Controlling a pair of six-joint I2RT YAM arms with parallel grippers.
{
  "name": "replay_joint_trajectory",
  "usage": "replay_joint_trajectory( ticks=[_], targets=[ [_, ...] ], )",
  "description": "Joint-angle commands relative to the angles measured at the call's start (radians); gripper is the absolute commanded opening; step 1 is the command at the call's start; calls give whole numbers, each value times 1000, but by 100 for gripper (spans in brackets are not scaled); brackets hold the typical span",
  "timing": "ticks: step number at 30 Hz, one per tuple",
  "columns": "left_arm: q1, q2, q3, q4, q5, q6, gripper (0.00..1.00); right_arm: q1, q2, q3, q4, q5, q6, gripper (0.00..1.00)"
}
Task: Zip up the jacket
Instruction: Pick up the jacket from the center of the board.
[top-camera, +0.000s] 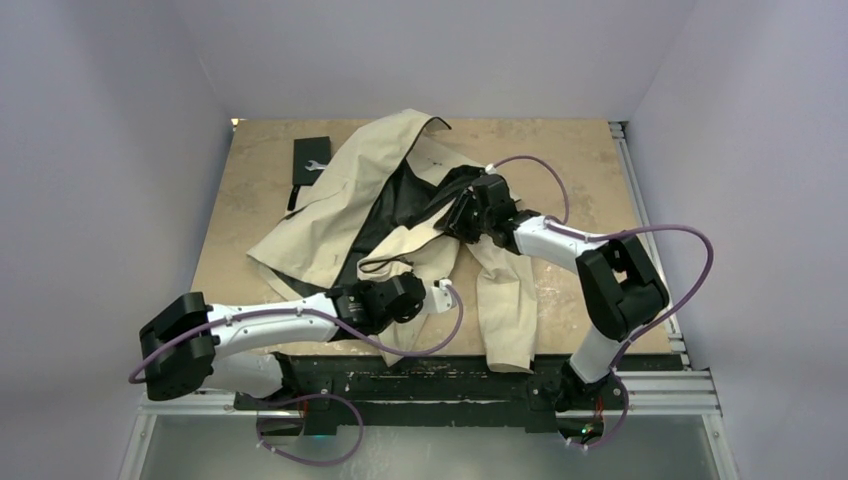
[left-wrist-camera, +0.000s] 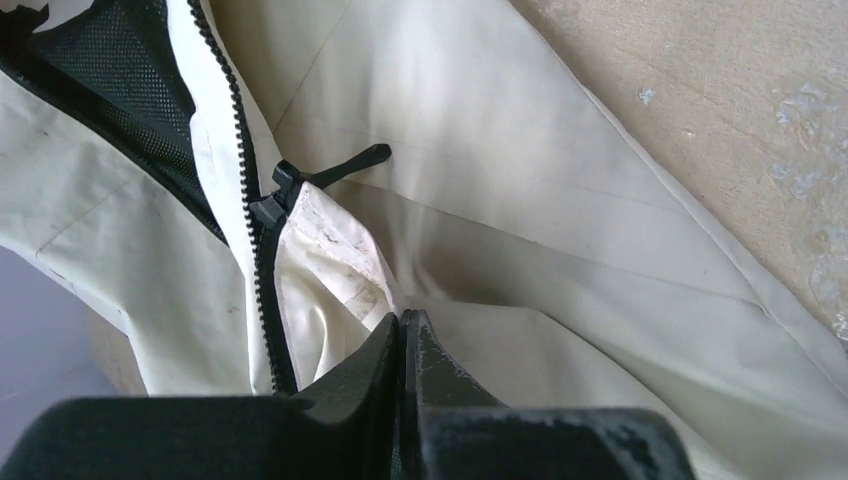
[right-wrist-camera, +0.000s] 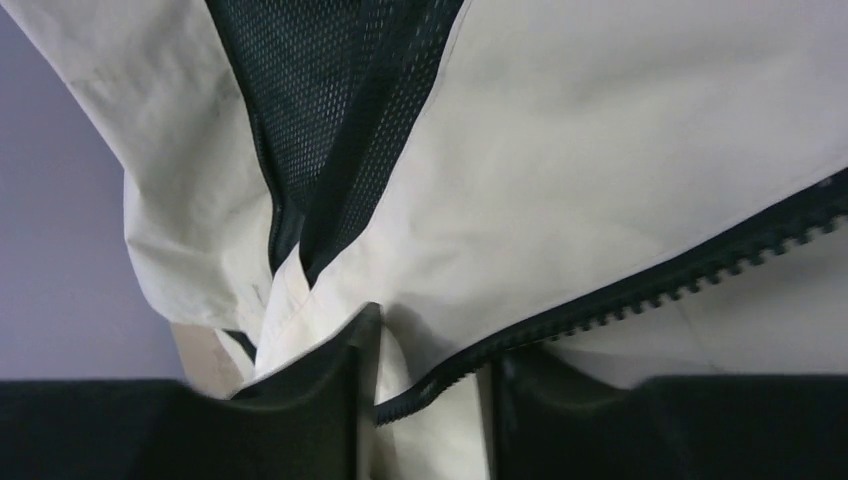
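The cream-beige jacket (top-camera: 400, 215) lies open on the table, its black mesh lining (top-camera: 405, 200) showing. My left gripper (top-camera: 428, 296) is at the jacket's near hem. In the left wrist view it (left-wrist-camera: 403, 322) is shut, pinching a fold of cream fabric just right of the black zipper teeth (left-wrist-camera: 262, 290). The zipper slider (left-wrist-camera: 278, 196) with its pull tab (left-wrist-camera: 350, 162) sits a little beyond the fingertips. My right gripper (top-camera: 462, 216) is on the jacket's middle. In the right wrist view its jaws (right-wrist-camera: 432, 365) stand apart, with the zipper-toothed jacket edge (right-wrist-camera: 560, 315) lying between them.
A flat black box (top-camera: 312, 160) with a white wrench mark lies at the table's back left, partly under the jacket. A metal rail (top-camera: 640, 200) runs along the table's right edge. Bare tabletop (top-camera: 570, 150) shows at the back right.
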Motion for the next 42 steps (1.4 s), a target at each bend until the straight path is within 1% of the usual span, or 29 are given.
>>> replay_joint_trajectory(
  ticks=[1, 2, 3, 6, 7, 10, 12, 16, 17, 20, 22, 23, 24, 25, 26, 28, 29, 31, 32, 33, 34, 37, 38, 40, 42],
  targets=[
    [30, -85, 12, -22, -9, -4, 0, -40, -15, 18, 20, 44, -28, 36],
    [47, -104, 26, -31, 1, -12, 0, -53, -20, 10, 17, 44, -29, 28],
    [69, -134, 40, -40, 18, -18, 0, -67, -28, 1, 16, 44, -31, 24],
    [153, -253, 68, -38, 109, -29, 0, -110, -67, -27, 14, 48, -38, 12],
    [176, -301, 69, -29, 139, -23, 0, -119, -83, -34, 7, 55, -45, 9],
    [198, -459, 36, 24, 180, 41, 0, -150, -138, -62, -21, 82, -60, 4],
    [198, -550, 5, 55, 199, 74, 0, -173, -182, -97, -22, 84, -57, 3],
    [198, -625, -19, 87, 153, 64, 0, -206, -295, -182, -54, 98, -54, 3],
    [198, -632, -22, 94, 159, 61, 0, -209, -335, -209, -58, 97, -53, 6],
    [199, -646, -28, 139, 196, 60, 0, -211, -418, -288, -64, 67, -57, 21],
    [199, -639, -17, 166, 227, 67, 0, -210, -467, -318, -80, 30, -96, 35],
    [198, -632, -4, 168, 245, 66, 0, -210, -496, -330, -83, 18, -125, 43],
    [198, -619, 12, 168, 270, 68, 0, -210, -523, -335, -88, -6, -160, 55],
    [199, -612, 30, 167, 296, 68, 0, -211, -554, -334, -103, -37, -193, 62],
    [197, -606, 45, 171, 324, 69, 0, -210, -585, -329, -116, -64, -232, 69],
    [199, -601, 71, 178, 385, 67, 0, -210, -661, -324, -94, -117, -313, 78],
    [198, -600, 82, 179, 421, 66, 0, -210, -697, -329, -67, -144, -338, 81],
    [199, -600, 98, 176, 496, 52, 0, -208, -770, -354, 48, -205, -374, 88],
    [198, -599, 108, 165, 523, 47, 0, -208, -791, -371, 153, -243, -382, 90],
    [198, -596, 119, 152, 540, 43, 0, -208, -803, -383, 217, -262, -386, 92],
    [198, -596, 129, 141, 547, 37, 0, -208, -800, -386, 278, -293, -402, 93],
    [198, -603, 154, 127, 545, 30, 0, -204, -740, -401, 473, -473, -465, 94],
    [199, -609, 180, 128, 518, 18, 0, -168, -709, -471, 686, -588, -518, 95],
    [199, -609, 207, 123, 503, 8, 0, -101, -691, -507, 770, -607, -591, 97],
    [198, -611, 223, 116, 494, -2, 0, -25, -653, -498, 736, -581, -692, 98]
  ],
)
